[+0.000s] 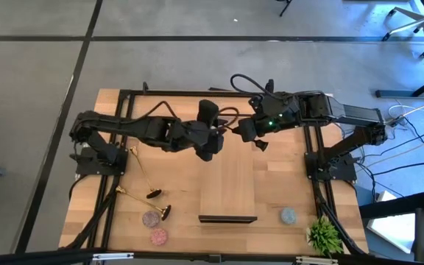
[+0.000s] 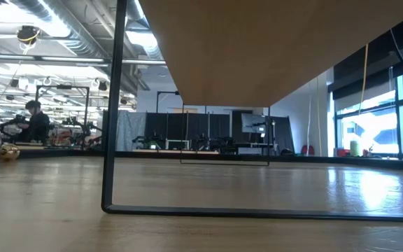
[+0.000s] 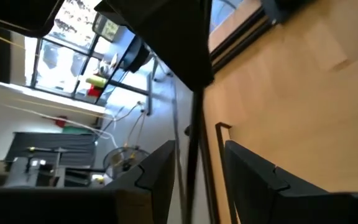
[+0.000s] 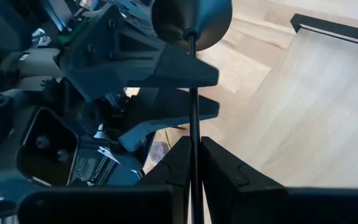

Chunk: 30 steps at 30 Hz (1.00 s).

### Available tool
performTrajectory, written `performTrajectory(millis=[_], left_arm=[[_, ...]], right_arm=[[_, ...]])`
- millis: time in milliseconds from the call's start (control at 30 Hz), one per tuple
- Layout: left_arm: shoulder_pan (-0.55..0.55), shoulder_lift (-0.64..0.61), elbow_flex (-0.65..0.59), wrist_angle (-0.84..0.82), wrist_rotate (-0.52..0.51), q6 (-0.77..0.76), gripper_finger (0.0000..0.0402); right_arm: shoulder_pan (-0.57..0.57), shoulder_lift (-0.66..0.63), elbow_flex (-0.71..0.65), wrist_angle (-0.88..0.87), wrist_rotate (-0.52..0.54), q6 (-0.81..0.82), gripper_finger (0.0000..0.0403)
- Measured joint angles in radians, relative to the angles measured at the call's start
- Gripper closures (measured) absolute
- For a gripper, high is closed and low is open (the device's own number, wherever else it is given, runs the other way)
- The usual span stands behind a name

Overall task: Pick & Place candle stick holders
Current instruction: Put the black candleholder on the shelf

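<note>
My right gripper (image 4: pixel 194 163) is shut on the black candle stick holder (image 4: pixel 192 93), above the table's middle far part (image 1: pixel 243 132). The holder's round base (image 4: pixel 191 18) points toward my left gripper (image 1: pixel 213 147). My left gripper (image 3: pixel 194 180) is open. Its fingers stand on either side of the thin stem (image 3: pixel 195 143) with a gap on both sides. Two gold holders (image 1: pixel 142 173) (image 1: pixel 140 200) lie on their sides at the near left. The mauve (image 1: pixel 151 218) and pink (image 1: pixel 158 236) low holders sit by them. The light-blue one (image 1: pixel 288 216) sits at the near right. My right gripper pinches the black holder's thin stem (image 4: pixel 194 146) between its two fingers, at the end away from the round base. The stem runs out ahead of the fingers, along them, toward my left gripper. The holder is lifted clear of the table.
A wooden riser (image 1: pixel 228 184) on a black metal frame (image 2: pixel 110 105) stands in the table's middle near part. A small green plant (image 1: pixel 324 234) stands at the near right corner. Bare wood (image 1: pixel 285 180) lies right of the riser. A person (image 2: pixel 33 119) sits in the room beyond.
</note>
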Motion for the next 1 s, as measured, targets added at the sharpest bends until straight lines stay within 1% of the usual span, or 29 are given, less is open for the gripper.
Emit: performTrajectory(millis=[167, 267, 367, 533, 567, 667, 767, 833, 867, 1000], left_arm=[[0.002, 0.001, 0.000, 0.049, -0.027, 0.000, 0.0271], [0.002, 0.001, 0.000, 0.061, -0.043, -0.001, 0.0286], [0.002, 0.002, 0.000, 0.057, -0.043, -0.012, 0.0316], [0.001, 0.002, -0.001, 0.017, -0.027, -0.079, 0.0384], [0.001, 0.002, -0.001, 0.009, -0.023, -0.096, 0.0388], [0.001, 0.002, -0.001, -0.017, 0.002, -0.166, 0.0389], [0.001, 0.001, -0.001, -0.054, 0.031, -0.303, 0.0390], [0.003, -0.003, -0.001, -0.080, 0.070, -0.385, 0.0390], [0.004, -0.006, -0.001, -0.093, 0.096, -0.425, 0.0390], [0.002, -0.008, -0.001, -0.129, 0.256, -0.556, 0.0390]], right_arm=[[0.000, 0.010, 0.000, 0.007, 0.001, -0.003, 0.0369], [0.000, 0.014, 0.000, 0.014, 0.006, -0.006, 0.0369], [0.000, 0.015, 0.000, 0.015, 0.015, -0.012, 0.0369], [0.000, 0.015, 0.000, 0.015, 0.032, -0.021, 0.0369], [0.000, 0.015, 0.000, 0.014, 0.032, -0.025, 0.0369], [0.000, 0.018, 0.000, 0.017, 0.041, -0.060, 0.0369], [-0.001, 0.014, 0.001, 0.079, 0.073, -0.116, 0.0369], [0.000, 0.007, 0.001, 0.111, 0.095, -0.171, 0.0369], [0.000, 0.007, 0.001, 0.142, 0.106, -0.200, 0.0369], [0.001, -0.009, 0.001, 0.235, 0.164, -0.332, 0.0369]])
